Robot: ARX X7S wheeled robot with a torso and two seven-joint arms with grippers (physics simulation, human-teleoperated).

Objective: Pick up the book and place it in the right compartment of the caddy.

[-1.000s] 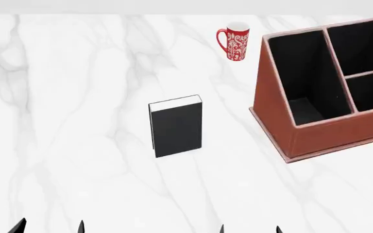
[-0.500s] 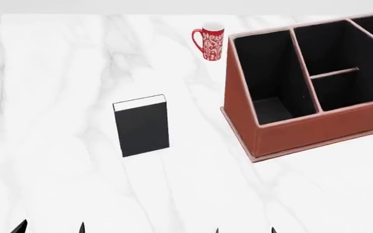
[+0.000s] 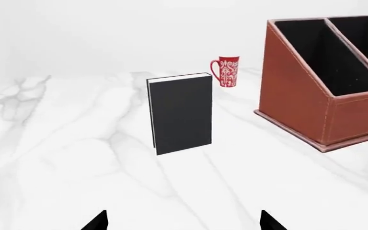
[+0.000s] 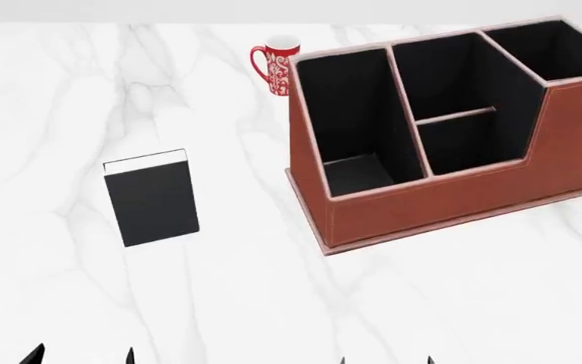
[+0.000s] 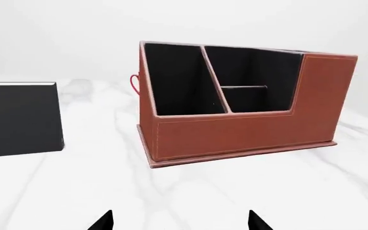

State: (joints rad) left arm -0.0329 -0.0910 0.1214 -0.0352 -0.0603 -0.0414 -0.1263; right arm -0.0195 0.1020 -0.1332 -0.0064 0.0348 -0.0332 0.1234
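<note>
Matt black book [image 4: 151, 199], leather-look caddy [image 4: 453, 201], glossy white marble table [image 4: 270, 303].

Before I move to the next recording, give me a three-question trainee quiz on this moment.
1. True or false: the book already sits inside the caddy.
2. Multiple choice: in the head view, where is the mug? A) inside the caddy; B) on the table beyond the caddy's left end; C) on top of the book.
3. Fill in: the left gripper and right gripper each show two spread fingertips with nothing between them, so both are ____.

Key:
1. False; it stands upright on the table, apart from the caddy and to its left.
2. B.
3. Open.
</note>
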